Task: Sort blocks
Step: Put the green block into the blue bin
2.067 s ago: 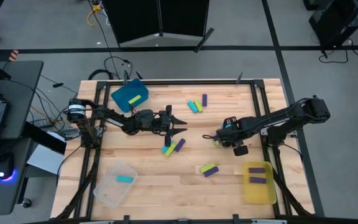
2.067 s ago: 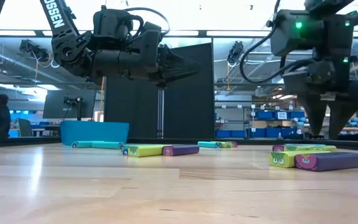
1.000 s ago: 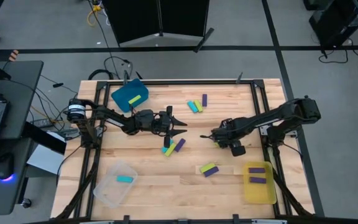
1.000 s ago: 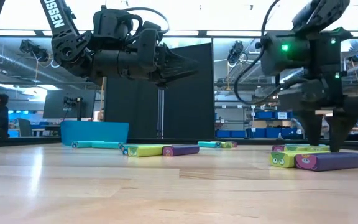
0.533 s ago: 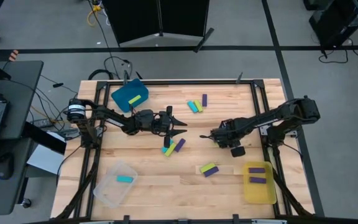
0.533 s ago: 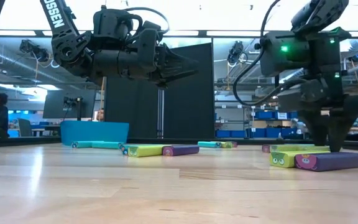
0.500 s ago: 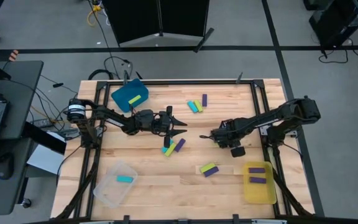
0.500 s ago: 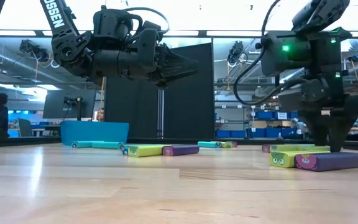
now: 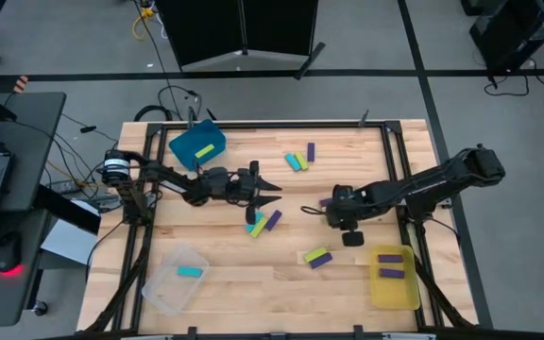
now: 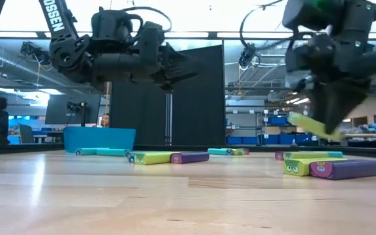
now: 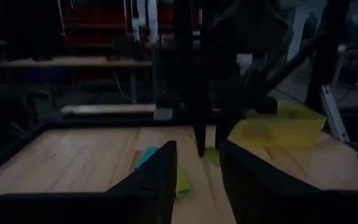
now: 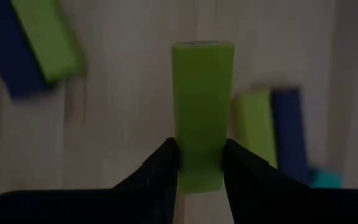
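Since the earlier frames, a lime-green rectangular bar has been lifted off the wooden table, and the right gripper has been raised with it. The bar is clamped between the right fingers, tilted in the low view, hanging above the middle-right of the table. A lime-and-purple pair of blocks lies below and nearby, with the yellow plastic bin at the table's near-right corner, two purple bars in it.

The left gripper is held above the table's middle, jaws parted, nothing grasped; a small cluster of cyan, lime and purple blocks lies just under it.

Risk, as judged: only the bar's lower end is gripped, so it could pivot or slip during a fast swing. The two grippers are near each other, so a move toward the blue bin would cross the left arm's space. Open board is available along the near edge, between the clear bin and the yellow one.
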Controlling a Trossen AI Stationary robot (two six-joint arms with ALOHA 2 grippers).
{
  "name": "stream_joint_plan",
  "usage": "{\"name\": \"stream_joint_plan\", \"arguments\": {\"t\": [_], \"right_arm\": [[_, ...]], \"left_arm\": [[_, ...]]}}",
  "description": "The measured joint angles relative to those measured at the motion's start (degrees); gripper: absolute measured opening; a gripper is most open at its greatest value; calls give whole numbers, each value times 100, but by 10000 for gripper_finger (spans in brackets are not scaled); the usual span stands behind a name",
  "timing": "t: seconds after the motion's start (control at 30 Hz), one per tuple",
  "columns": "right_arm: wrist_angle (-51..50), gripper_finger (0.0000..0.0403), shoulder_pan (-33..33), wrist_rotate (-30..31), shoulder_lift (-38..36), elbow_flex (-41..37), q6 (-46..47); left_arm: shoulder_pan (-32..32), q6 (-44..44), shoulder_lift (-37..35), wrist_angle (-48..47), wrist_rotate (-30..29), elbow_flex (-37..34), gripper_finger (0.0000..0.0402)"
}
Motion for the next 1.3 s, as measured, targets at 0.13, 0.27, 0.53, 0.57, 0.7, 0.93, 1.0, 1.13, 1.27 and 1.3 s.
{"name": "stream_joint_plan", "arguments": {"t": [0.13,0.27,0.53,0.57,0.7,0.93,1.0,1.13,1.27,1.3], "right_arm": [[720,110,21,315,26,-13,79],[1975,110,-79,556,25,-138,62],[3821,110,-361,974,24,-144,-258],[3959,110,-405,981,24,-144,-272],[4556,110,-535,996,24,-144,-431],[5137,110,-676,996,24,-144,-638],[5264,110,-676,994,24,-144,-670],[5293,110,-676,992,24,-144,-686],[5349,110,-667,990,22,-144,-693],[5382,110,-659,990,22,-144,-703]], "left_arm": [[13,-132,0,1260,-85,-547,111],[15,-160,-4,1818,-219,-992,91],[-55,147,-4,1822,-228,-1127,77],[-73,203,-4,1823,-232,-1125,77],[-154,338,-4,1811,-431,-1121,77],[-308,352,-4,1531,-470,-822,87],[-331,337,-2,1338,-492,-693,103],[-374,328,-2,1129,-560,-446,143],[-370,312,-2,1139,-672,-270,183],[-369,297,-2,1136,-684,-229,191]]}}
